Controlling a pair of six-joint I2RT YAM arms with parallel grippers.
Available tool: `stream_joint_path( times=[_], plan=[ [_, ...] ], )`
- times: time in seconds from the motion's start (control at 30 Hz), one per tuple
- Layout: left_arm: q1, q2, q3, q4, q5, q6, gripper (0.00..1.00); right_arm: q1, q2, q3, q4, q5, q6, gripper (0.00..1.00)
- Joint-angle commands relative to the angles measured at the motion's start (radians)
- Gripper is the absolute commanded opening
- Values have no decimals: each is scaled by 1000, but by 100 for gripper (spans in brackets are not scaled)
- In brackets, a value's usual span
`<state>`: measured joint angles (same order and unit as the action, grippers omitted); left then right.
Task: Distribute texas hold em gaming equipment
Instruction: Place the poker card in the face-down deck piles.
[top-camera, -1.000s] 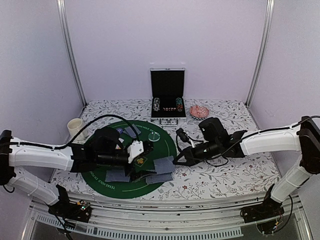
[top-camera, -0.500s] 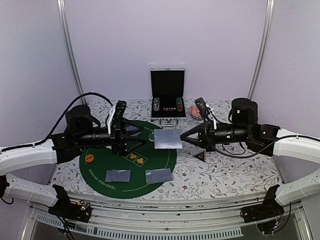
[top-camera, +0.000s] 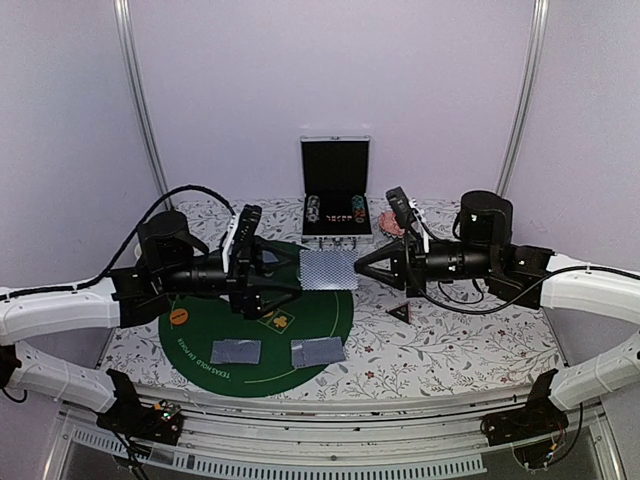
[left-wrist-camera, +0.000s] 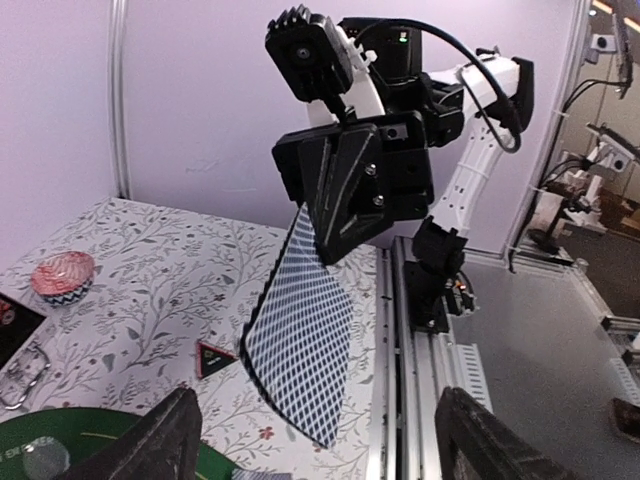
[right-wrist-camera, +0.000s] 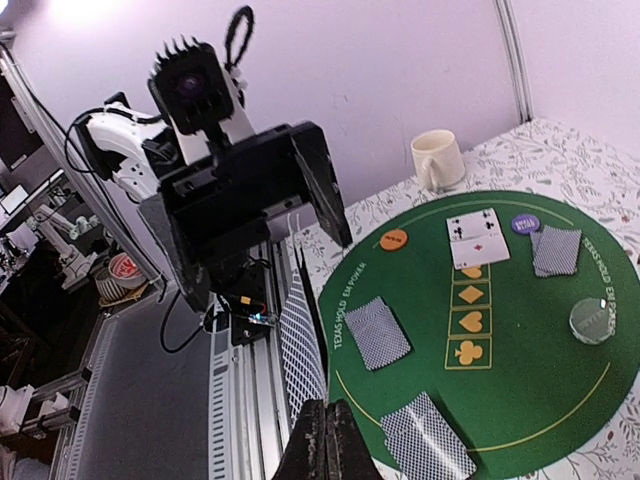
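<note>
aluminium case (top-camera: 335, 165) stands open, discs (top-camera: 357, 212) inside.

Round green felt mat (top-camera: 262, 376): lies flat on the left half of a floral-patterned table cover (top-camera: 450, 350), printed with yellow suit symbols and pale lettering along its rim. White mug (right-wrist-camera: 438, 160): stands upright on the cover, just off the mat's edge. Silver-edged case (top-camera: 335, 172): sits at the far edge, lid raised upright, black inside. Small pink ruffled dish (left-wrist-camera: 62, 272): rests just beside the case. Behind, pale lilac walls and two metal posts (top-camera: 140, 100).
</note>
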<state>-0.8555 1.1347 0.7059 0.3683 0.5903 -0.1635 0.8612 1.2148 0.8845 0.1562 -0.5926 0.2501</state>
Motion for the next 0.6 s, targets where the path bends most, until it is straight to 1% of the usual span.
stream_joint_path(
  times=[0.0, 0.07, 0.13, 0.27, 0.33, 0.4, 0.47, 0.57],
  plan=[
    [-8, -48, 19, -117, -191, 168, 86, -6, 81, 27, -107, 68, 56, 2],
    [-9, -53, 10, -158, -255, 210, 88, -10, 135, 7, -102, 49, 109, 2],
    [-18, -30, 12, -211, -267, 268, 89, -15, 197, -12, -75, 6, 170, 2],
    [-102, 71, 25, -311, -340, 437, 94, -31, 348, -16, -51, -60, 260, 2],
    [-151, 126, 29, -328, -382, 499, 98, -41, 406, -18, -32, -82, 293, 2],
    [-184, 180, 36, -320, -430, 536, 98, -48, 452, -20, -11, -94, 310, 2],
    [-192, 234, 47, -306, -462, 560, 98, -53, 500, -14, 3, -115, 315, 2],
    [-193, 330, 75, -330, -463, 599, 98, -57, 561, -2, 18, -156, 317, 2]
  ],
)
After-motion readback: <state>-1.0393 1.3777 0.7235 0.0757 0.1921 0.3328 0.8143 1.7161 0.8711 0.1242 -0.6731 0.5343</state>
